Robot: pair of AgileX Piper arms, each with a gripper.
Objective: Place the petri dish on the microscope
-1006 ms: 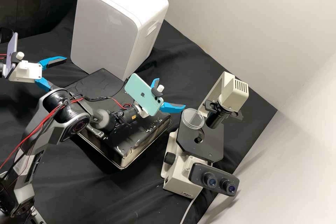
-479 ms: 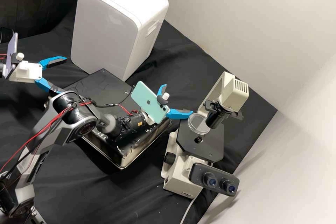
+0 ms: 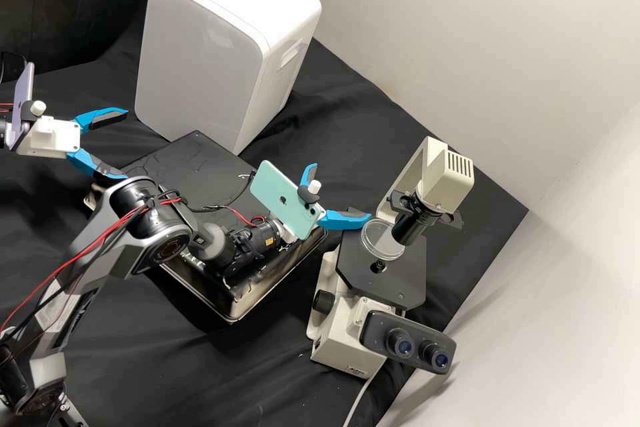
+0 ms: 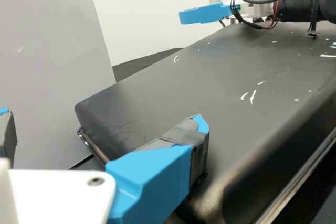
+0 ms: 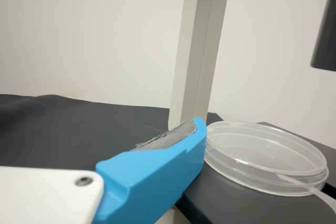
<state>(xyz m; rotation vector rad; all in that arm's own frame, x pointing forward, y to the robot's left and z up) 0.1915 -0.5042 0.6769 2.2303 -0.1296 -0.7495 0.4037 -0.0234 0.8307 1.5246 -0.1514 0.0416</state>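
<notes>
The clear petri dish (image 3: 382, 239) lies flat on the black stage (image 3: 393, 277) of the beige microscope (image 3: 347, 340), under its dark lens tube (image 3: 408, 227). My right gripper (image 3: 340, 191) is open. One of its blue fingers (image 3: 347, 218) is at the dish's left rim; the other finger (image 3: 309, 172) points up. In the right wrist view that finger (image 5: 157, 166) is right up against the dish (image 5: 262, 156). My left gripper (image 3: 90, 137) is open over the bench's far left. Its fingers (image 4: 157, 171) straddle a corner of the black box (image 4: 226, 93).
A large white appliance (image 3: 220, 47) stands at the back. The glossy black box (image 3: 220, 280) sits mid-bench under the right arm (image 3: 140, 227). The microscope's eyepieces (image 3: 410, 345) face the front, and a white wall (image 3: 507, 67) closes the right side.
The right gripper's lower finger has moved right, and the petri dish has shifted with it across the stage to under the lens tube. The left gripper has not moved.
</notes>
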